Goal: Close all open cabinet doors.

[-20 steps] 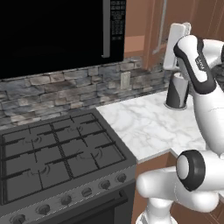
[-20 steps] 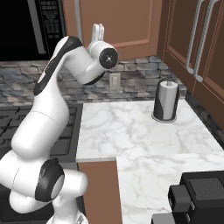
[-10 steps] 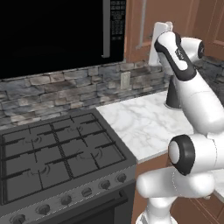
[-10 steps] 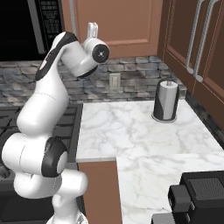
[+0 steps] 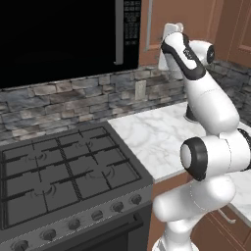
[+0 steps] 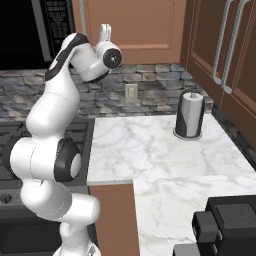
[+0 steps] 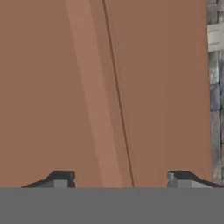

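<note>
Left base view, read from left to right: the black microwave hangs over the stove, and the nearest of the cabinet doors stands immediately to the right of the microwave, above the marble counter. The gripper is raised in front of that door's lower part, at the height of the microwave's lower half.

Right base view, same order: microwave, then the reddish-brown cabinet door with its silver bar handle running vertically along the edge next to the microwave. The gripper points up and toward the door, just right of that handle. Further right of the microwave stand a paper-towel roll on the counter and more tall doors on the side wall.

Hand view: the door panel lies straight ahead of the fingertips, close, with the recess line running lengthwise between them. The fingers stand apart with nothing between them.

Judgement: the door's long axis is vertical and its face lies directly forward of the fingers, so the coming move is a push along the gripper axis. Whether the door is already flush cannot be told from these views.
</note>
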